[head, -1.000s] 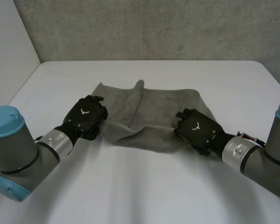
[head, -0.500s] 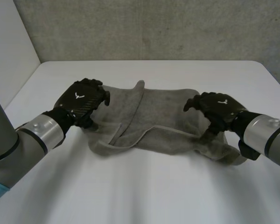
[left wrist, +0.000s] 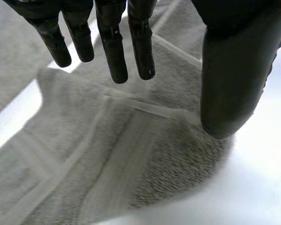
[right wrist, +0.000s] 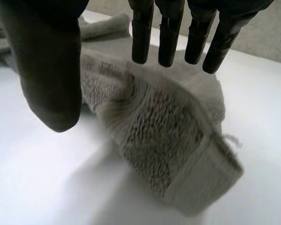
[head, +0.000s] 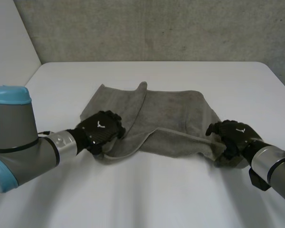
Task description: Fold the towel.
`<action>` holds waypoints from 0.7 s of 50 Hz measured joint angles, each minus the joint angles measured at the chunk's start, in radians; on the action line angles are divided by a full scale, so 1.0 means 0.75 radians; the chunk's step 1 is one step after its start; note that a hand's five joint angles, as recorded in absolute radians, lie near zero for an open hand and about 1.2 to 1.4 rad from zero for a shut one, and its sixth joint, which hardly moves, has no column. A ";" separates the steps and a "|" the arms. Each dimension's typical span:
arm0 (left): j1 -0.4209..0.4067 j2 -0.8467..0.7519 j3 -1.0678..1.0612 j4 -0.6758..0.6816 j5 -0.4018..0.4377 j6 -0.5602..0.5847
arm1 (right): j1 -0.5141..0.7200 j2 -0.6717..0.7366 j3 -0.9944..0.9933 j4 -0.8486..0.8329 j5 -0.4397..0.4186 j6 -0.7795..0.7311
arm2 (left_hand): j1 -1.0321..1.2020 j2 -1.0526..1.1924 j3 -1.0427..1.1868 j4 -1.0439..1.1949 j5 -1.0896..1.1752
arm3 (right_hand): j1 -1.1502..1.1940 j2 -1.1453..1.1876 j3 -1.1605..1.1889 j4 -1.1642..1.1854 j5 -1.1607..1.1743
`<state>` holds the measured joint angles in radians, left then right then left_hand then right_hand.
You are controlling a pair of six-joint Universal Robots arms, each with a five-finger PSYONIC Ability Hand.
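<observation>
The grey terry towel [head: 173,114] lay in the middle of the white table [head: 147,194], spread wide but rumpled, not flat. A long ridge ran from its far edge toward the near left, and the near edge was turned over on itself in a loose flap whose woven border band showed as a paler line. The left hand [head: 100,130] sat over the towel's near left corner. In the left wrist view its fingers [left wrist: 114,51] were straight and spread above the cloth, and the thumb [left wrist: 232,70] stood well apart from them with its tip down by the towel's edge; nothing was pinched between them. The corner under that palm lay in overlapping layers with stitched hem bands crossing. The right hand [head: 232,137] was at the near right corner, where the towel bunched into a thick lump. In the right wrist view its fingers [right wrist: 171,33] hung straight just over that lump and the thumb [right wrist: 51,65] stood off to the side, so the hand held nothing. The coarse loops and flat hem of the folded corner showed beneath.
</observation>
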<state>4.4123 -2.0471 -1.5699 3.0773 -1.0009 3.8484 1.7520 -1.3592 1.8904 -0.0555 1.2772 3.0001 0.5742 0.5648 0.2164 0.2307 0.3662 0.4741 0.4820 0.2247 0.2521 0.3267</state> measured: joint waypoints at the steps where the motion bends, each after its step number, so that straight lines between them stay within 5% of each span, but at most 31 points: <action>1: 0.001 -0.007 0.001 -0.015 0.008 0.024 | 0.000 0.011 0.004 -0.009 0.002 -0.002 | 0.000 0.000 0.000 0.000 -0.002 | 0.042 0.043 0.000 0.000 0.039; 35: 0.030 -0.017 -0.099 -0.044 0.012 0.182 | -0.023 0.104 0.016 -0.049 0.018 -0.141 | 0.011 0.020 0.000 0.000 0.055 | 0.407 0.395 0.000 0.000 0.368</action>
<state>4.4347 -2.0598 -1.6439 3.0440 -0.9921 3.9853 1.7351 -1.2814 1.9023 -0.0922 1.2908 2.8944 0.5828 0.5797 0.2164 0.2307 0.4076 0.7792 0.7781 0.2247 0.2521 0.6024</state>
